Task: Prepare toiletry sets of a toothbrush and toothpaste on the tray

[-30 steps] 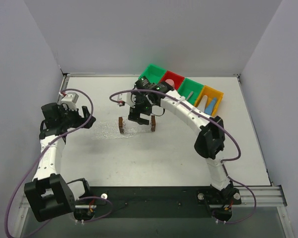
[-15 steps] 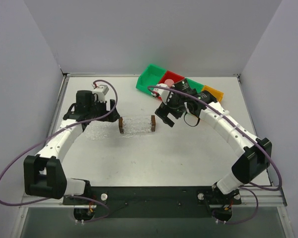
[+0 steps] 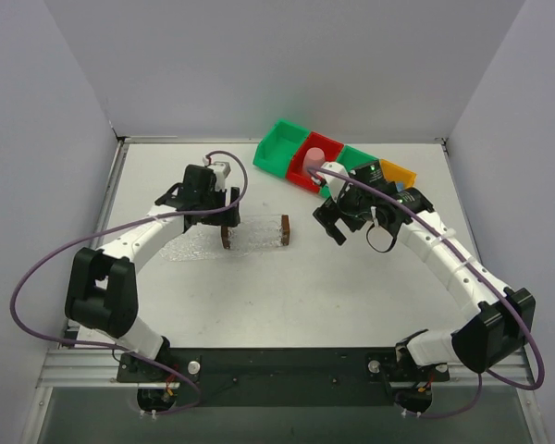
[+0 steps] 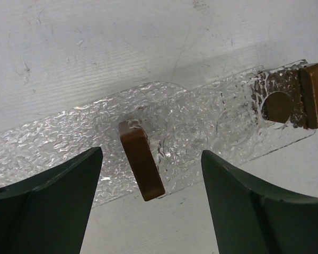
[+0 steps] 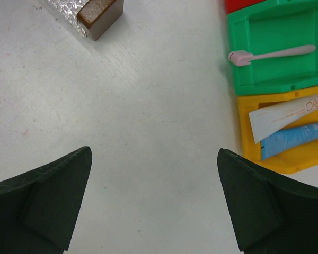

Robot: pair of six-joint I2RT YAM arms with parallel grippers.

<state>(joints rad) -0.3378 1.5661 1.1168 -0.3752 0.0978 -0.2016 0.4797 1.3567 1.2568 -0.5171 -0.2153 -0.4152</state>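
Note:
The tray (image 3: 255,231) is a clear textured holder with a brown block at each short end. In the left wrist view its near block (image 4: 142,165) stands between the fingers of my open left gripper (image 4: 151,154), touching neither. From above, the left gripper (image 3: 224,213) hovers at the tray's left end. The toothbrush (image 5: 270,54) lies in a green bin (image 5: 307,21). White toothpaste (image 5: 286,117) and blue toothpaste (image 5: 294,138) lie in the yellow bin (image 5: 245,138). My right gripper (image 5: 153,180) is open over bare table, also seen from above as the right gripper (image 3: 329,226) right of the tray.
A row of bins stands at the back: green (image 3: 282,146), red (image 3: 326,176) with a pink cup (image 3: 313,157), then a second green one and a yellow bin (image 3: 398,173) partly behind the right arm. A clear textured sheet (image 3: 187,246) lies left of the tray.
My left arm has swung right, from the table's left side to the tray's left block. My right arm has pulled back from over the tray toward the bins.

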